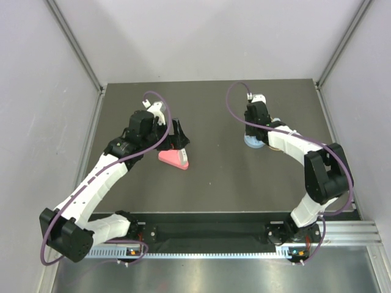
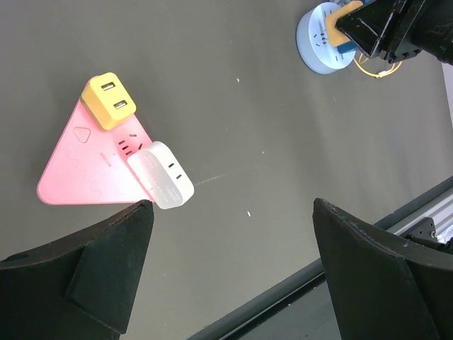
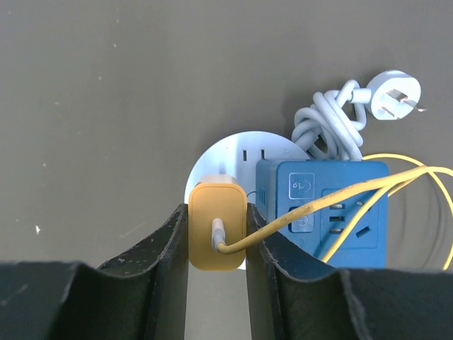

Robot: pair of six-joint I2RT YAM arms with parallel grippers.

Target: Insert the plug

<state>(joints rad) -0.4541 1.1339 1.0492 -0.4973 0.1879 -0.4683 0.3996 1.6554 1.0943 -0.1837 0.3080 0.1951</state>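
- Gripping the plug [image 3: 216,227] by its two side faces, the right gripper [image 3: 216,237] was closed to the width of the yellow body, with one dark finger [image 3: 166,248] pressed to each side.
- The plug sat between the fingertips, with its back face towards the wrist camera. A yellow-orange wire [image 3: 318,212] left the centre of that face and looped away to the right.
- The plug was positioned over the near edge of a round pale-blue socket hub [image 3: 233,152], just beside a blue cube socket block [image 3: 325,205]. Whether its pins were seated could not be determined.
- A bundled white cord [image 3: 333,117] ending in a three-pin plug lay beyond the cube.
- The left gripper [image 2: 232,212] was spread wide and held nothing. It hung above the mat near a pink triangular power strip [image 2: 78,166].
- The strip carried a yellow adapter block [image 2: 108,101] at one corner and a white adapter [image 2: 161,174] at another.
- The work surface was a dark grey mat [image 1: 220,177], enclosed by pale grey walls [image 1: 183,36], with an aluminium rail [image 1: 342,235] along the near edge.
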